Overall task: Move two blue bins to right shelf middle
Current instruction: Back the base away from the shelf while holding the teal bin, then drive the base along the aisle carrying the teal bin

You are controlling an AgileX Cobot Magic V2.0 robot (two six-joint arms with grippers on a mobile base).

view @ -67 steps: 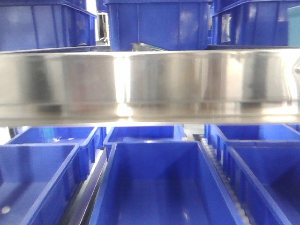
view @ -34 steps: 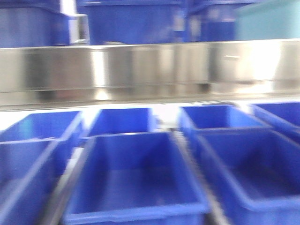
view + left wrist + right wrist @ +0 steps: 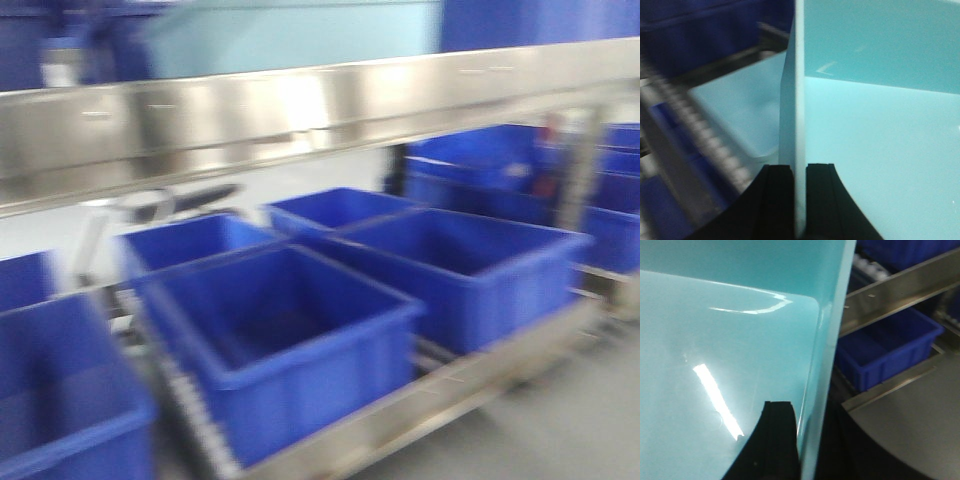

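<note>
Jaws of left gripper (image 3: pixel 799 175) and right gripper (image 3: pixel 807 417) pinch light-blue bin (image 3: pixel 715 340) walls; risk: thin-edge slip, collision with steel shelf rail (image 3: pixel 300 110).

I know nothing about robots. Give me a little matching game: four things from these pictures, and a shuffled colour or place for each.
Things:
1. pale turquoise bin
2. dark blue bins
3. shelf rail
4. left fingers

Colour or place:
a. black
b. shiny silver
c. standing on the lower shelf
d. pinched by its wall

Pairs: 1-d, 2-c, 3-b, 4-a.
</note>
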